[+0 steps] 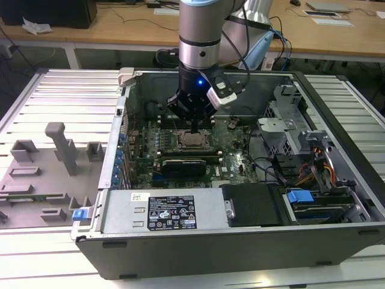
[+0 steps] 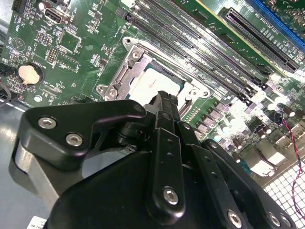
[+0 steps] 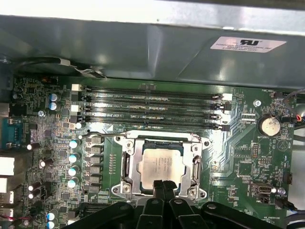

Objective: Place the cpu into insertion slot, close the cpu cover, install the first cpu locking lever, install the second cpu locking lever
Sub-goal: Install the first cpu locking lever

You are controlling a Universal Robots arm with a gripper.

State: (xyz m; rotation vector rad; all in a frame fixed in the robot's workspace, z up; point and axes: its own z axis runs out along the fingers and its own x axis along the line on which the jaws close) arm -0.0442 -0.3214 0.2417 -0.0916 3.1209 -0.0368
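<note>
Though pinched together, gripper [image 3: 164, 183] at the cpu [image 3: 161, 163].

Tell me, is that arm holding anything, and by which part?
Nothing visible: the end effector is shut, tips at the edge of the cpu cover, the cpu showing through its window.

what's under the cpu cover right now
The cpu shows through the window of the cpu cover, its pale metal top lying flat. Whatever lies beneath the chip is hidden, and the gripper covers one edge of the cover.
</note>
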